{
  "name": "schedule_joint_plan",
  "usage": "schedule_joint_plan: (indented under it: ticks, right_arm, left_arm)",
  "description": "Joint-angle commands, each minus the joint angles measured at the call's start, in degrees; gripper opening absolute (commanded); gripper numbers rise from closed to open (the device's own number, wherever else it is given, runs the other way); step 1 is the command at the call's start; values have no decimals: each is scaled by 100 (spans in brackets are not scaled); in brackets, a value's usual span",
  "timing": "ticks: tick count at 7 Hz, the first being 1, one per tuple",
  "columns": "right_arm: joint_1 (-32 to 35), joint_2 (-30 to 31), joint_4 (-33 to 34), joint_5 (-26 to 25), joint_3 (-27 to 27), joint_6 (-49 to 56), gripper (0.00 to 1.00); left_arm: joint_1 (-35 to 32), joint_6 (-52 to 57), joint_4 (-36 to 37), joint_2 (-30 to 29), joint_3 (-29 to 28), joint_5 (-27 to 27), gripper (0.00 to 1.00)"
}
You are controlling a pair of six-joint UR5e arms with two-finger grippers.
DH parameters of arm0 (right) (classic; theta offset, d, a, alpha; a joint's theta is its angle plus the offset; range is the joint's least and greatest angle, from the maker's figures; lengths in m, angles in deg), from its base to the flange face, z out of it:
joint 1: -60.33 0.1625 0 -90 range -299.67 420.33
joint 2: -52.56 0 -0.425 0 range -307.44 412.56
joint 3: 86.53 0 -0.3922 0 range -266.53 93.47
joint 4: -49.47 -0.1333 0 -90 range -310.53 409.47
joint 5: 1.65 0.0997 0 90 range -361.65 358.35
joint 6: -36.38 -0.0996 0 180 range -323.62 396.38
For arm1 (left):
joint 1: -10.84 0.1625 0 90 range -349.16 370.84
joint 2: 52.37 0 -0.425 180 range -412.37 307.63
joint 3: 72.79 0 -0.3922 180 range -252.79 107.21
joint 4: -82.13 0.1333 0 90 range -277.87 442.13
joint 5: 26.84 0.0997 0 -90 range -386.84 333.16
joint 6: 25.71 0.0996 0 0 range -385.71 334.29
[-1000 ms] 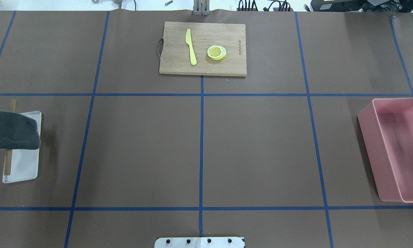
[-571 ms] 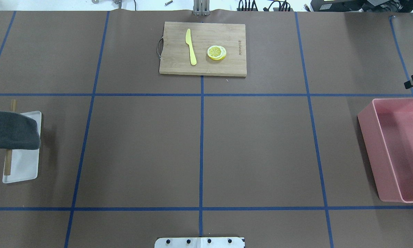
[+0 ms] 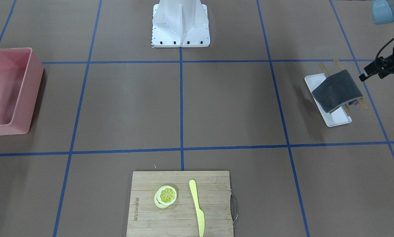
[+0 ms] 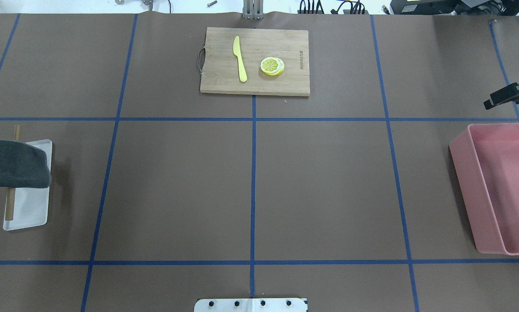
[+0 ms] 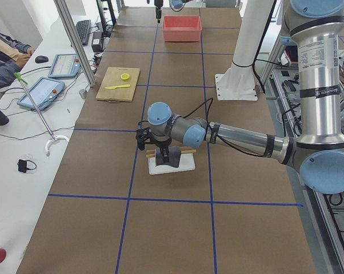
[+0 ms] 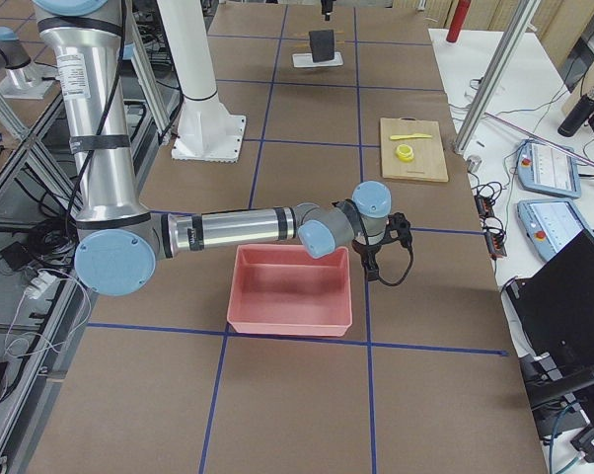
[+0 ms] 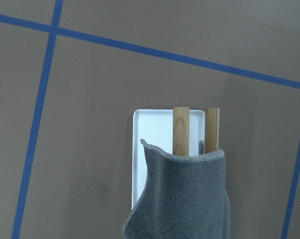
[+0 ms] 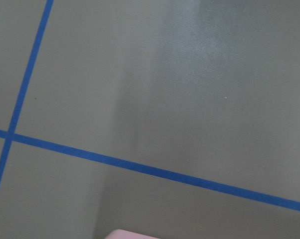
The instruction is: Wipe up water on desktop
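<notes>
Left end effector (image 5: 162, 154) over grey cloth (image 3: 336, 89), forearm horizontal

My desktop (image 4: 329, 186) is brown, cut into rectangles by blue tape lines. At its far edge, near the middle, lies a bamboo cutting board (image 4: 218, 78) carrying a yellow knife (image 4: 240, 58) and, just to its right but apart from it, lemon slices (image 4: 272, 66). At the left edge a grey cloth (image 4: 14, 164) drapes over wooden sticks (image 4: 10, 203) above a white tray (image 4: 30, 208). At the right edge sits a pink bin (image 4: 469, 182); beyond it a black part of my right arm (image 4: 508, 96) pokes in
</notes>
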Motion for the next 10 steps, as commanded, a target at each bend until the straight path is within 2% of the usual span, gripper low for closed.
schedule_joint_plan:
  ticks: [1,7,9,10]
  right_arm:
    - [-281,-269,193,-11,56,11,100]
    - [-387,-287,186,-20,109,2,100]
    - [-387,-287,186,-19,109,2,100]
    - [-378,-287,194,-11,109,2,100]
  left_arm:
    - [262,-183,-14,-122,-111,4,89]
    - [279,-245,-357,-122,-436,4,66]
    - [279,-271,-357,-130,-428,-48,52]
    - [279,-271,-357,-130,-428,-66,51]
